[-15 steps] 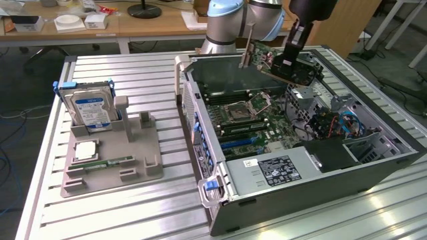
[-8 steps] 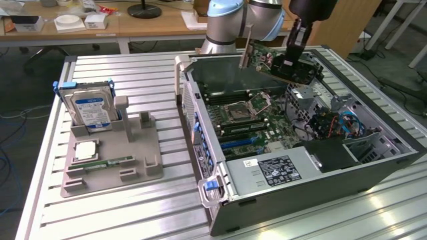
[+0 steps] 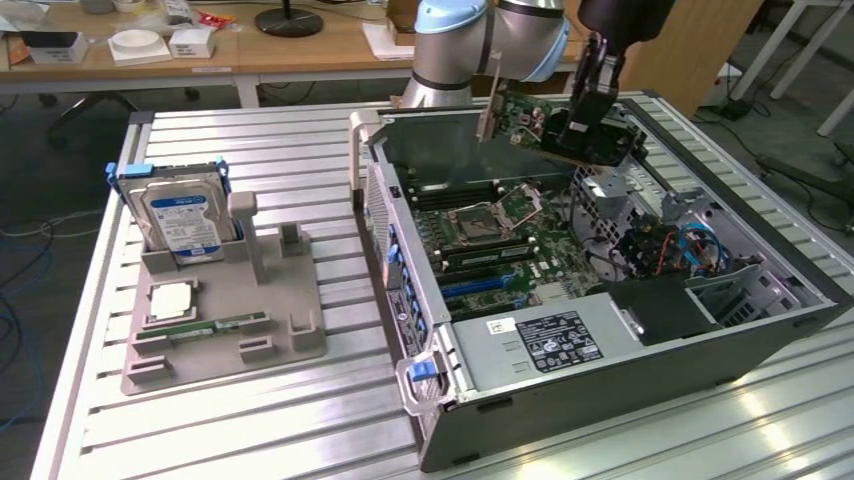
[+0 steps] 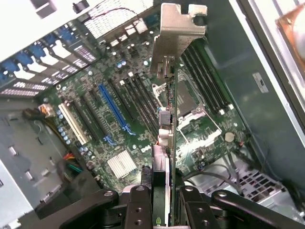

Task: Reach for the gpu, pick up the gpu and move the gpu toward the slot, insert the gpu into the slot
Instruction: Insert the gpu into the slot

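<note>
With the jaws drawn in to a narrow gap, gripping the gpu (image 4: 170,143) across its two flat faces, a black finger (image 4: 138,210) on either side. Holding it in the air over the open computer case (image 3: 587,400), well above the green motherboard (image 3: 514,250) and apart from it. Judging by that, in the middle step: picked up and held short of the slot (image 4: 114,110), not yet inserted. Taking the slot to be the long blue strip among the black ones, though unable to tell for sure which strip is meant. From the wrist, appears to hang nearer the square CPU socket (image 4: 195,102) and the memory banks (image 4: 205,81) than the blue strip, off to one side of it rather than over it. Calls, in my judgement, for bringing the card's lower edge parallel with the strip and directly above it, then pressing straight down without tilt; risks catching neighbouring connectors otherwise. As for looks: thin, flat, dark circuit card, viewed edge-on from the wrist, with a silvery metal bracket (image 4: 178,38) at the far end, bent over and notched at the tip. In the exterior view, tilted, with components on one face, near the case's far side
</note>
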`<state>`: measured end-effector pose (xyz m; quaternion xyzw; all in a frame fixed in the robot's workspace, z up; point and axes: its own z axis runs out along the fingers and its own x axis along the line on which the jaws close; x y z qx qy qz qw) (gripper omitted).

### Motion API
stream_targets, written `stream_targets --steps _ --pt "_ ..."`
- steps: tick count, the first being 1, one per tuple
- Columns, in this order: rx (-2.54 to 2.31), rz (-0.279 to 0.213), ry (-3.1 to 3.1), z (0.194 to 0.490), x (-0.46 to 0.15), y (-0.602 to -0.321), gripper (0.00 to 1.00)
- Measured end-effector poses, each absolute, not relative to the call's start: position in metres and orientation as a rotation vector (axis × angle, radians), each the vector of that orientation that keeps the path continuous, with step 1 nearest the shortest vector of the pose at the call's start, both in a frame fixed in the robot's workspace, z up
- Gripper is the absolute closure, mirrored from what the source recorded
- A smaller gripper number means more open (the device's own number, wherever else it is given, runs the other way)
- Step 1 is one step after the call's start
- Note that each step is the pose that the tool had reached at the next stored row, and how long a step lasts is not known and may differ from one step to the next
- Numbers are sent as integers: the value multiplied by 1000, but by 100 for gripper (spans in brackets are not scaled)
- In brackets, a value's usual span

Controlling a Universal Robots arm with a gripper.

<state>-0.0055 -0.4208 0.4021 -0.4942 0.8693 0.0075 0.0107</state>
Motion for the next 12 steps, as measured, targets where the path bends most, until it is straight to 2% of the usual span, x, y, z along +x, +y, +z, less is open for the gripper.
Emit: stream_targets --steps 12 --pt "-1794 26 2555 402 -5 -421 73"
